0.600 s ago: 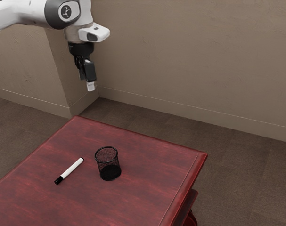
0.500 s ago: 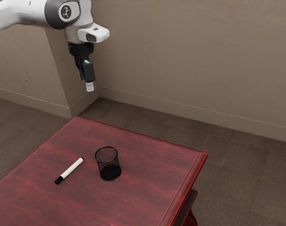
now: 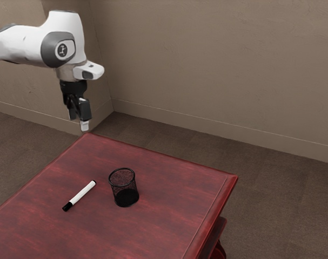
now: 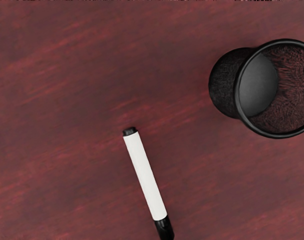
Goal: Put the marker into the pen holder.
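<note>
The robot arm [image 3: 22,44] reaches in from the exterior view's left, and its black gripper [image 3: 83,124] points down, raised above the level of the table [image 3: 169,175] and touching neither the marker nor the pen holder. Whether the gripper is open or closed cannot be told from the pictures. The marker [image 3: 82,194] lies on its side on the red tabletop, lower than the gripper and well apart from it. It has a white barrel, a black cap at one end and a short black tip at the other. The pen holder [image 3: 119,195], a round black mesh cup, stands upright on the same tabletop, also lower than the gripper. The marker is outside the cup, near it but apart, with the short black tip nearer the cup and the cap farther away.
</note>
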Available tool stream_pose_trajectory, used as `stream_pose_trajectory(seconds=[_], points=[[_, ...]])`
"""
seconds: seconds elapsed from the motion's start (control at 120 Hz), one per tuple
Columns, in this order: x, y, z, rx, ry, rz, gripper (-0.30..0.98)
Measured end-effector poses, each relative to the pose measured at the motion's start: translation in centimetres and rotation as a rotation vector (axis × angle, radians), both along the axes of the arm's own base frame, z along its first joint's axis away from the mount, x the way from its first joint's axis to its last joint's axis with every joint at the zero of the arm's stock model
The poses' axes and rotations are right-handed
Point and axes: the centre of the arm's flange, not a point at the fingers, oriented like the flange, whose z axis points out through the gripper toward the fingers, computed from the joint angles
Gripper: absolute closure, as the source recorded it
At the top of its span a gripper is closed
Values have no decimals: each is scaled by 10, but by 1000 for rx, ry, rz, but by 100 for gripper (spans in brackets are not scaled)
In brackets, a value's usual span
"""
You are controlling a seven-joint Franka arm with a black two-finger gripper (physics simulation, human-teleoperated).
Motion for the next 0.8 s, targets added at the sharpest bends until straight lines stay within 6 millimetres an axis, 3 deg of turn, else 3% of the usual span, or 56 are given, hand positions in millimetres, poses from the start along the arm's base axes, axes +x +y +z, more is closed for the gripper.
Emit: stream_pose_trajectory(seconds=[0.042,0.108,0.225,0.325,0.442,0.617,0.8], points=[[3,-4,-7,12,-14,-3,0],[5,-8,-36,23,-25,0,0],[1,1,-79,43,-51,54,0],[5,14,-95,53,-92,106,0],[-8,12,-116,52,-140,152,1],[-13,18,-154,56,-160,242,30],[-31,20,-193,63,-140,309,43]])
